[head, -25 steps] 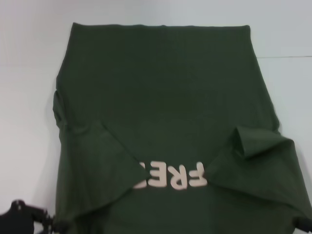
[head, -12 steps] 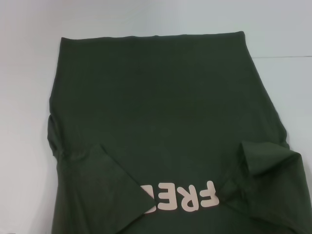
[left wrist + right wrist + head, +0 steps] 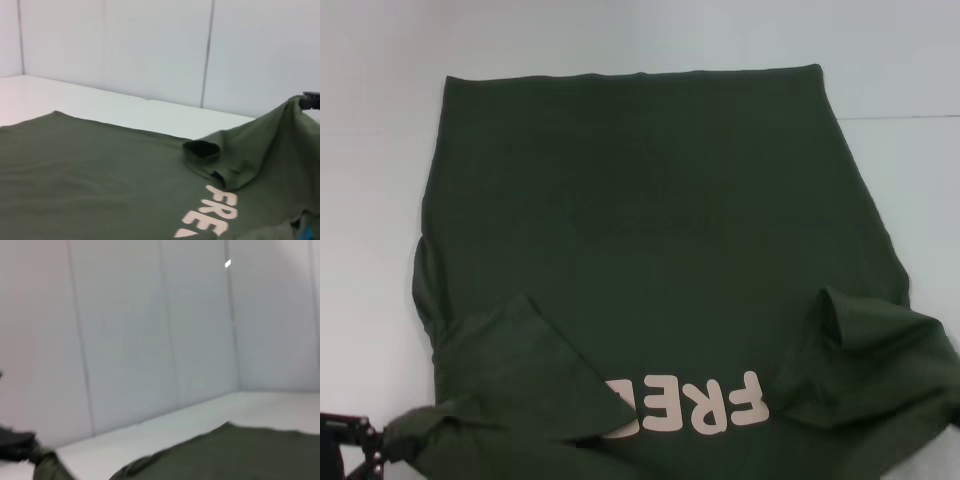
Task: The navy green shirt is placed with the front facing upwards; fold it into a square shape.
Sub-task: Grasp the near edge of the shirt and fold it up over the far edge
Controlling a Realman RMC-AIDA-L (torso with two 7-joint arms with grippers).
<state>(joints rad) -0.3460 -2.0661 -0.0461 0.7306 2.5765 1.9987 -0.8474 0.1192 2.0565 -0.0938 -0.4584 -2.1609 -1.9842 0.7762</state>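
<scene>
- Hiding part of the pink letters, both sleeves of the navy green shirt (image 3: 640,230) are folded in; only "FRE" shows.
- The left gripper (image 3: 365,445) sits at the head view's bottom left, clamped on a bunched shirt corner.
- The right gripper (image 3: 311,100) pinches the lifted far corner in the left wrist view.

One dark olive-green short-sleeved cotton shirt (image 3: 640,220) lies on one white table (image 3: 910,170). Two sleeves are folded in over it. Four pale pinkish-cream letters (image 3: 695,408) show on it. One black left gripper (image 3: 365,445) is visible.
</scene>
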